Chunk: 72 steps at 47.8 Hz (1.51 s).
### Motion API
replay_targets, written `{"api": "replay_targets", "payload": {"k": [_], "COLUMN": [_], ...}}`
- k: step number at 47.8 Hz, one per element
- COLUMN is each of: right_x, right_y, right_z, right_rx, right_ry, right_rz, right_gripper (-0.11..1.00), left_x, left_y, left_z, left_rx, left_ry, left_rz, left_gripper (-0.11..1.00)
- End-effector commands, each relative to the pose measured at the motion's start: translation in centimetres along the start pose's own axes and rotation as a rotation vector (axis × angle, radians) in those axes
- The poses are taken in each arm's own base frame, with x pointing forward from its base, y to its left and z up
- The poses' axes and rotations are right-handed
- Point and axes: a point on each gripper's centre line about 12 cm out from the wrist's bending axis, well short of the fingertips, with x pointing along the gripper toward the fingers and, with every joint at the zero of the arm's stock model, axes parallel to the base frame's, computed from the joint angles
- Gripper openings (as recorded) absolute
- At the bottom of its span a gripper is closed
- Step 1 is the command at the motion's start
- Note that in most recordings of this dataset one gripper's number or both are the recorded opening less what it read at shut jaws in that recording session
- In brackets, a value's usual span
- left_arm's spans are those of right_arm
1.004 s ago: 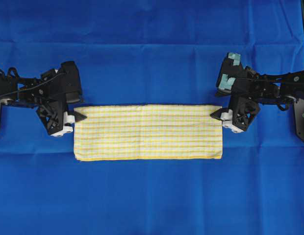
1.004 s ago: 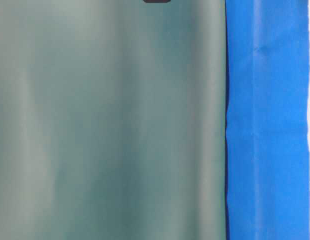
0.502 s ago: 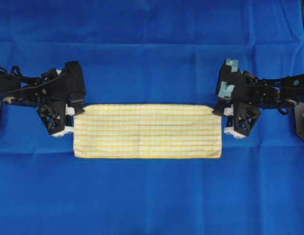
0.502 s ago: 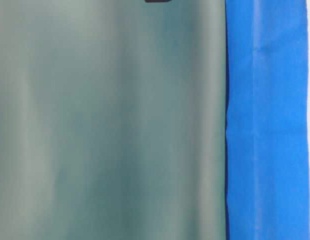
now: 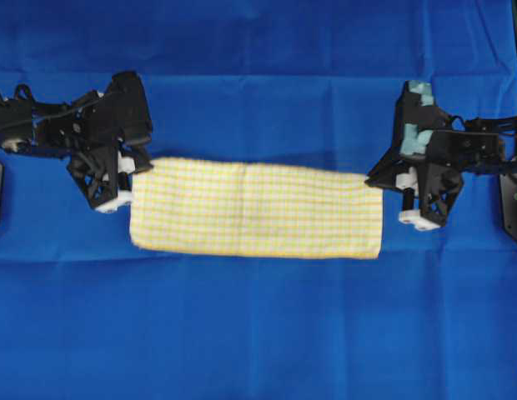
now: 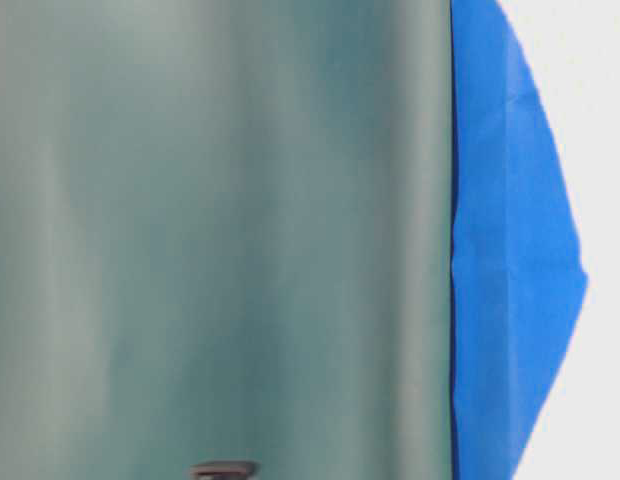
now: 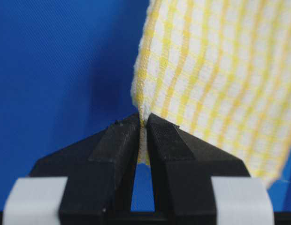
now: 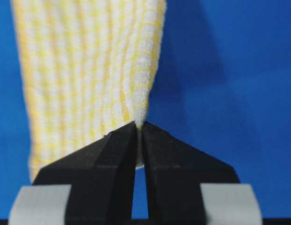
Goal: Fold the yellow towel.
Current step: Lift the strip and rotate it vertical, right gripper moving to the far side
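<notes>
The yellow towel (image 5: pixel 257 210), a long checked strip, stretches across the middle of the overhead view, its far edge raised above the blue cloth. My left gripper (image 5: pixel 133 167) is shut on its far left corner; the left wrist view shows the towel (image 7: pixel 220 79) pinched between the black fingertips of that gripper (image 7: pixel 143 123). My right gripper (image 5: pixel 382 178) is shut on the far right corner, with the towel (image 8: pixel 89 75) hanging from the closed tips of that gripper (image 8: pixel 140 126) in the right wrist view. The towel's near edge sags toward the table.
A plain blue table cloth (image 5: pixel 258 333) covers the whole surface around the towel. The table-level view is mostly a blurred grey-green surface (image 6: pixel 220 240) with a strip of blue cloth (image 6: pixel 500 300) at the right.
Both grippers have closed on the towel's far corners and lifted them; the far edge has risen off the table and the arms have shifted toward the far side.
</notes>
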Motion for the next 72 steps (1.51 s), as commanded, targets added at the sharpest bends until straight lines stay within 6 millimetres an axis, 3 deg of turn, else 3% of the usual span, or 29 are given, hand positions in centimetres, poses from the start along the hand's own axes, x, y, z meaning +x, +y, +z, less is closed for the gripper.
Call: {"api": "replay_targets", "payload": {"k": [1, 10, 20, 41, 54, 72], "right_x": [-1.6, -3.1, -2.7, -0.9, -0.6, -0.6], "right_y": [0.6, 0.8, 0.5, -6.9, -10.5, -12.7], "right_z": [1.6, 2.3, 3.1, 8.7, 11.5, 14.5], "right_rx": [-0.015, -0.039, -0.042, 0.059, 0.114, 0.134], "right_ry": [-0.051, -0.091, -0.128, -0.238, -0.298, -0.392], "right_rz": [0.015, 0.023, 0.013, -0.193, -0.267, -0.301], "right_gripper": [0.03, 0.03, 0.03, 0.03, 0.03, 0.03], "left_x": [-1.5, -3.1, -3.4, -4.2, -3.3, -0.6], "left_y": [-0.1, -0.1, -0.6, -8.9, -12.5, -15.4], "left_z": [1.5, 1.6, 1.3, 2.7, 5.2, 10.0], "left_rx": [-0.003, -0.007, -0.021, 0.082, 0.121, 0.127], "left_ry": [-0.066, -0.117, -0.136, -0.367, -0.420, -0.447], "left_rz": [-0.007, -0.014, -0.032, -0.273, -0.337, -0.346], "left_gripper": [0.04, 0.04, 0.04, 0.04, 0.04, 0.04]}}
